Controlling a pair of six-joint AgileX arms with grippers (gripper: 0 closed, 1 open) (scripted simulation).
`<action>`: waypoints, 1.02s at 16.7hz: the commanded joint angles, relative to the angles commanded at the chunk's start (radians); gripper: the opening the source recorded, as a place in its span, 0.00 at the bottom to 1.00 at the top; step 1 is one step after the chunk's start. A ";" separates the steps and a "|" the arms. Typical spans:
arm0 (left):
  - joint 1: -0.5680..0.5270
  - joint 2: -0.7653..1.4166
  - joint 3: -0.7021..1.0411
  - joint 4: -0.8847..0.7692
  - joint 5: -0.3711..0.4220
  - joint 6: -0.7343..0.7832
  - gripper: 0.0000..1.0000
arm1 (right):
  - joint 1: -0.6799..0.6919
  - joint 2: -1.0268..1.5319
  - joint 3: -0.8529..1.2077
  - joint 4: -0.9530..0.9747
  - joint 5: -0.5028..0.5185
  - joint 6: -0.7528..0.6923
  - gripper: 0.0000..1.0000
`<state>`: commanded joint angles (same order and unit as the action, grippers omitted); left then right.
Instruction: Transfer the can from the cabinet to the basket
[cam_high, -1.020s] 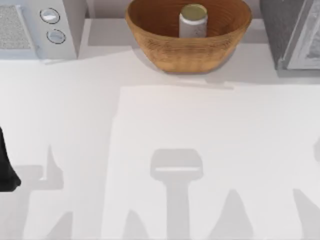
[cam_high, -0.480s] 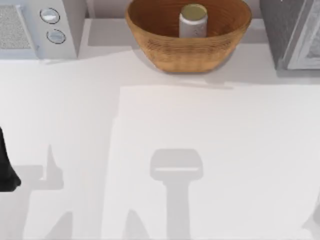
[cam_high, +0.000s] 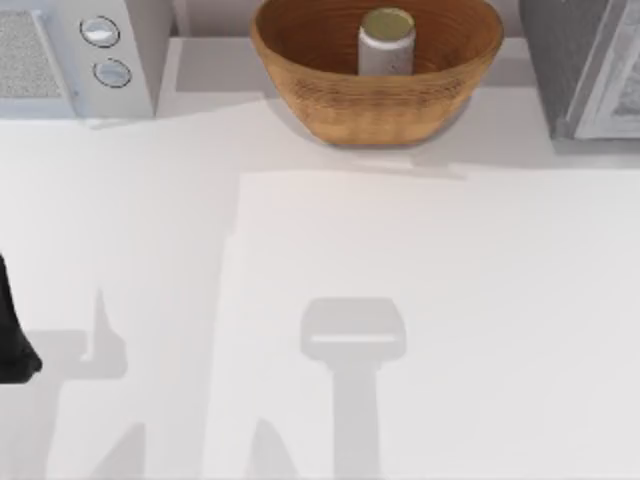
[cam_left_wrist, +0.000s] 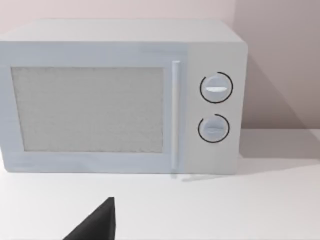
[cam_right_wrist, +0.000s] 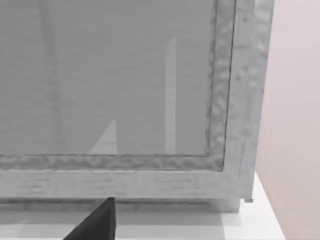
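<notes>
The can (cam_high: 386, 40), pale grey with a dull gold top, stands upright inside the orange-brown wicker basket (cam_high: 300, 60) at the back middle of the table. The grey speckled cabinet (cam_high: 565, 60) sits at the back right, its paler door panel (cam_high: 622, 85) facing the table. In the right wrist view the cabinet (cam_right_wrist: 240, 100) looms close, with a dark tip of my right gripper (cam_right_wrist: 97, 222) low in front of it. My left arm (cam_high: 10, 335) rests at the table's left edge, and a dark tip of my left gripper (cam_left_wrist: 97, 225) appears in the left wrist view.
A white appliance with two round knobs (cam_high: 100, 50) stands at the back left, and the left wrist view faces it (cam_left_wrist: 120, 95) straight on. The white table (cam_high: 420, 260) stretches wide in front of the basket, crossed by grey shadows.
The shadows cast by my right arm on the table's right side have slid off to the right and out of the top view. The can, basket and left arm have not moved.
</notes>
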<state>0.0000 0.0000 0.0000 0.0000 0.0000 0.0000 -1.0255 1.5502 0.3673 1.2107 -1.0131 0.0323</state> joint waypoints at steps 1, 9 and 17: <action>0.000 0.000 0.000 0.000 0.000 0.000 1.00 | 0.004 -0.002 -0.004 -0.003 0.002 0.000 1.00; 0.000 0.000 0.000 0.000 0.000 0.000 1.00 | -0.019 -0.022 0.271 -0.296 -0.015 0.001 1.00; 0.000 0.000 0.000 0.000 0.000 0.000 1.00 | -0.028 -0.104 0.887 -1.036 -0.034 0.001 1.00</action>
<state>0.0000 0.0000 0.0000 0.0000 0.0000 0.0000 -1.0536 1.4466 1.2539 0.1749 -1.0473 0.0335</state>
